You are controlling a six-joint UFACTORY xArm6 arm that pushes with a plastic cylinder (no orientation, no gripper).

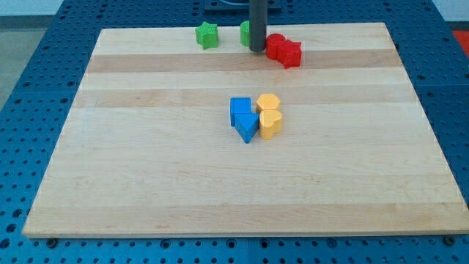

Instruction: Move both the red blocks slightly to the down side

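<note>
wooden board (146, 183) on blue table: our tip (257, 49) sits at the far edge, touching the left side of two red blocks (283, 50); it grips nothing, being a bare rod.

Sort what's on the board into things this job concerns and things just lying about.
Job:
- two red blocks, touching, near the view's top
- my tip, just left of them

Lying about:
- green star-like block
- second green block, partly behind the rod
- two blue blocks
- two yellow blocks
</note>
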